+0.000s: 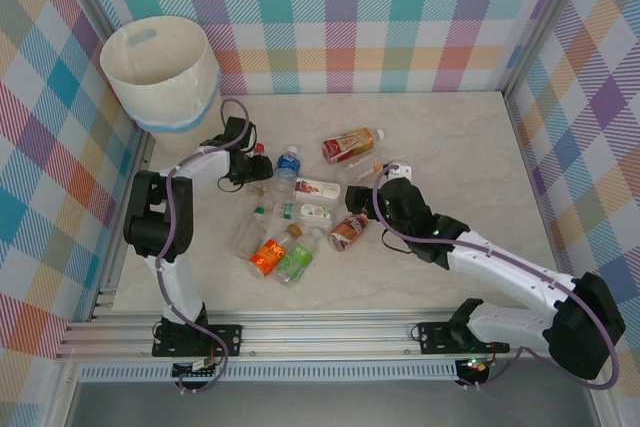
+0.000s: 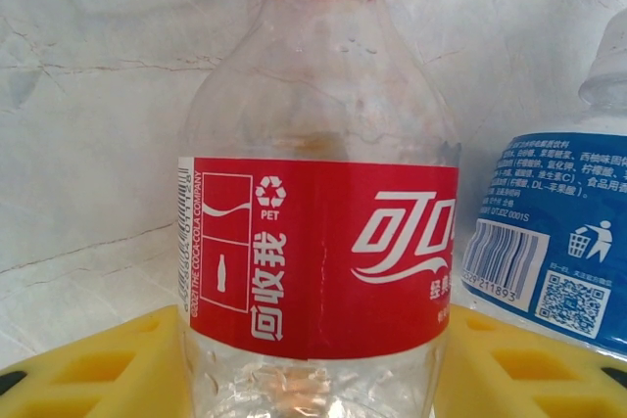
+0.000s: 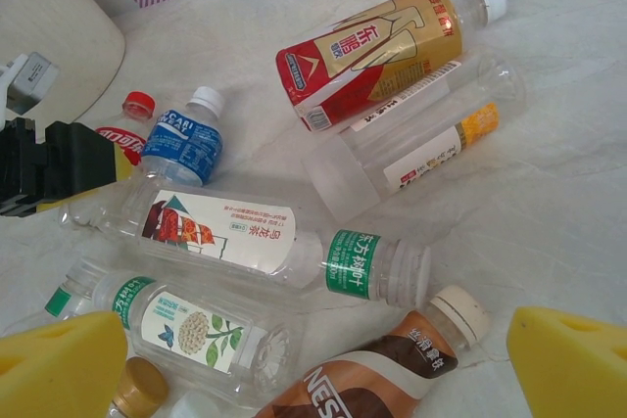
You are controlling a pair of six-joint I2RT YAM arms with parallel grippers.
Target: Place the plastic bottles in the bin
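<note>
I am on the pick-up step. My left gripper has its pads on both sides of the red bottle, which is near the worktop's far left corner. I cannot tell if it squeezes. My right gripper is wide open. Next, I think: lift the bottle high over the bin.

Approx. 10 plastic bottles, incl. 2 red-label, 1 blue, 1 brown, 1 orange, 1 green; 1 bin
</note>
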